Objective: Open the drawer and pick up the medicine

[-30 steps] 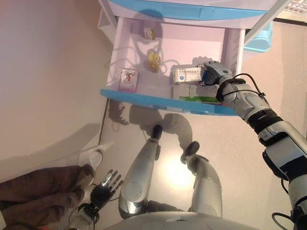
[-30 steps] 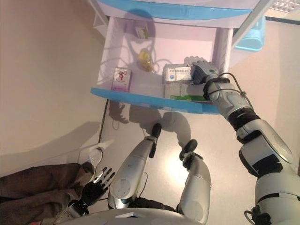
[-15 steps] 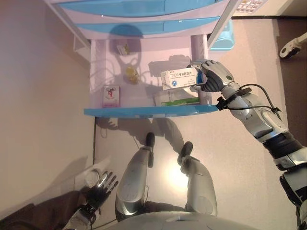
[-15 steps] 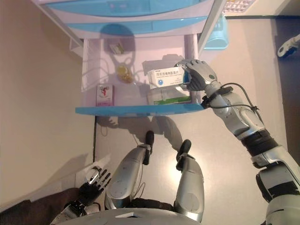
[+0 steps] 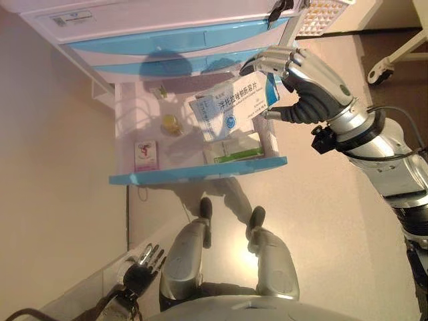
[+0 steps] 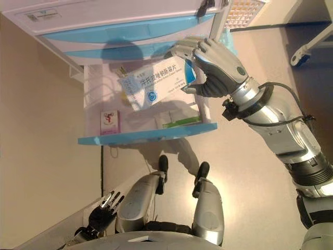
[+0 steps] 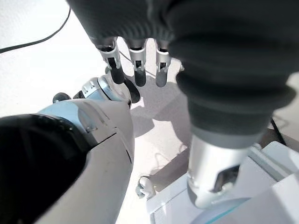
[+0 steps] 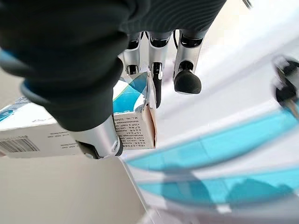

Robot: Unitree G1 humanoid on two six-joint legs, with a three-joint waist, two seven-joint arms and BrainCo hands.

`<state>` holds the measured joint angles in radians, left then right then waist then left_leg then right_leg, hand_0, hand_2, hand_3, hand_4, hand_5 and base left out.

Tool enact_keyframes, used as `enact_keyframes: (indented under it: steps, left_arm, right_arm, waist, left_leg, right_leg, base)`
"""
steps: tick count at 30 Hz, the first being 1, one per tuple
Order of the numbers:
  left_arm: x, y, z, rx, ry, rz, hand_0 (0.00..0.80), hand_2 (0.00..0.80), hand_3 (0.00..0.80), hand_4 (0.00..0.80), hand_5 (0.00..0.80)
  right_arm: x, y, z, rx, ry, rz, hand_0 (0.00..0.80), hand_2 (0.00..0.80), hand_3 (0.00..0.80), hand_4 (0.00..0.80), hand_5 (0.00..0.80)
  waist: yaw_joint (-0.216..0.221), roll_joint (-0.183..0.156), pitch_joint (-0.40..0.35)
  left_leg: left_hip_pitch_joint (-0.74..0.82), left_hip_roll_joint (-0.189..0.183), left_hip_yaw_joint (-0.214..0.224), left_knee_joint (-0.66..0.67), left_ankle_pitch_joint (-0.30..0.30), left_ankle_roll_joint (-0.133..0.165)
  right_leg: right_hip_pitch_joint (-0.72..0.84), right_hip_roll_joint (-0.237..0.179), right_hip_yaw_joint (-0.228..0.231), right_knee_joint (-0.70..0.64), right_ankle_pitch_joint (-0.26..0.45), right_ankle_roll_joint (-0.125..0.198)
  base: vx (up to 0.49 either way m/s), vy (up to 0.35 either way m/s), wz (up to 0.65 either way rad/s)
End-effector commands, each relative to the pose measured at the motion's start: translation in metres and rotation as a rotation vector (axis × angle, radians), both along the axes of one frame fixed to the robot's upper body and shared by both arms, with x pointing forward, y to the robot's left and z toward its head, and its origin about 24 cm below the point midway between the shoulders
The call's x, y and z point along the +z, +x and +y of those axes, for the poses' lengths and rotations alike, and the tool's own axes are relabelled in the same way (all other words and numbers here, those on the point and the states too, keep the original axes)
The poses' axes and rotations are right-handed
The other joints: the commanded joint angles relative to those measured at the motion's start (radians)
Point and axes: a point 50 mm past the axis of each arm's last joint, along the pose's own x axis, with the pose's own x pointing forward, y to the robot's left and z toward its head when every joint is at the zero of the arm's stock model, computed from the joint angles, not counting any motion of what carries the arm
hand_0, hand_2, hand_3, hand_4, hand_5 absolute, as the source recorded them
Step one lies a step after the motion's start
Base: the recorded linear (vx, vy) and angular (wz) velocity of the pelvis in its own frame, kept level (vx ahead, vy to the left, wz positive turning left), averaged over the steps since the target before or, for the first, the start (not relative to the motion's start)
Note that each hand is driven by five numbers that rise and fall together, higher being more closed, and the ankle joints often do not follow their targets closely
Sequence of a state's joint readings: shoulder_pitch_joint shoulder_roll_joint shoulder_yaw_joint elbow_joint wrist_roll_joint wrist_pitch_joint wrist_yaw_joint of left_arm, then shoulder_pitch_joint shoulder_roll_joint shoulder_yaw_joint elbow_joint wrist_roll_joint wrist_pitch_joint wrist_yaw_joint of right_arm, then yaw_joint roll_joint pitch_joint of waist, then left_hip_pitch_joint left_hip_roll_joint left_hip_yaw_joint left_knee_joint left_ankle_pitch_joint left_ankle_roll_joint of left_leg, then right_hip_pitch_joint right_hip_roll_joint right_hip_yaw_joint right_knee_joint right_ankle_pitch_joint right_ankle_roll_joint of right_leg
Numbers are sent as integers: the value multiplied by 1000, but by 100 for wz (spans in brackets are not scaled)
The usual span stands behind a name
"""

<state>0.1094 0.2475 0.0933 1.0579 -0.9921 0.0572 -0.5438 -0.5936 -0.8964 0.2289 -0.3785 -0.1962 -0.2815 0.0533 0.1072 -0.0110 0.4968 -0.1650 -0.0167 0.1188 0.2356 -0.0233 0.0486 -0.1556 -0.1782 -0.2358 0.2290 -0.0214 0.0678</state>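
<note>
The drawer [image 5: 200, 172] with a blue front stands pulled open below me. My right hand [image 5: 304, 83] is shut on a white and blue medicine box [image 5: 232, 105] and holds it tilted well above the drawer. The box also shows between the fingers and thumb in the right wrist view [image 8: 70, 126]. A green and white box [image 5: 234, 150], a small pink box [image 5: 144, 155], a yellow round item [image 5: 170, 122] and a small packet [image 5: 160, 92] lie in the drawer. My left hand [image 5: 142, 269] hangs low at my left side with straight fingers, holding nothing.
The cabinet [image 5: 174, 40] has closed blue drawer fronts above the open drawer. A white latticed basket [image 5: 319, 13] stands at its right. A wheeled base [image 5: 384, 63] shows at the far right on the floor.
My right hand has lifted the medicine box higher and toward me, tilting it. The camera has shifted, so the drawer sits lower and smaller in view.
</note>
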Motion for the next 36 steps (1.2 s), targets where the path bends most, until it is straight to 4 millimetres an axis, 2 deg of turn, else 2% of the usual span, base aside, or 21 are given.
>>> enact_keyframes:
  steps: [1,5,10,18,23,32,36]
  left_arm:
    - [-9,-42,6,-3,48,133,0,0,0,0,0]
    - [-11,-49,6,11,57,176,0,0,0,0,0]
    - [-13,-53,8,17,70,228,0,0,0,0,0]
    - [-14,-68,14,26,81,302,0,0,0,0,0]
    - [-15,-71,17,34,87,332,0,0,0,0,0]
    - [-13,-68,26,29,102,363,0,0,0,0,0]
    - [-12,-63,28,26,114,369,0,0,0,0,0]
  right_arm:
    - [24,-13,-1,65,80,-72,800,800,800,800,800]
    - [36,-13,-4,51,137,-85,800,800,800,800,800]
    - [53,-1,-11,4,236,-64,800,800,800,800,800]
    - [76,24,-23,-129,311,-61,800,800,800,800,800]
    - [84,48,-35,-249,335,-20,800,800,800,800,800]
    - [95,94,-69,-479,442,113,800,800,800,800,800]
    - [100,105,-89,-588,484,111,800,800,800,800,800]
  waist:
    - [28,0,-149]
    - [33,-11,-189]
    - [47,-26,-229]
    - [73,-45,-289]
    - [90,-54,-315]
    - [125,-61,-332]
    - [137,-59,-333]
  left_leg:
    - [87,-30,-8,-124,-85,-15]
    - [111,-29,-15,-136,-86,-17]
    - [136,-29,-27,-139,-91,-17]
    - [166,-31,-51,-151,-87,-19]
    - [174,-37,-68,-154,-84,-19]
    - [184,-47,-100,-161,-79,-18]
    - [182,-51,-116,-163,-76,-16]
  right_leg:
    - [33,-7,-26,127,-61,72]
    - [61,-2,-28,111,-63,73]
    - [98,1,-38,93,-69,72]
    - [144,2,-52,72,-60,71]
    - [168,-1,-63,59,-55,69]
    - [195,-11,-89,52,-38,64]
    - [200,-15,-99,52,-35,61]
  base:
    - [75,-12,-1]
    - [80,-8,0]
    - [84,-11,-1]
    - [83,1,5]
    - [65,21,4]
    - [39,20,8]
    - [24,15,15]
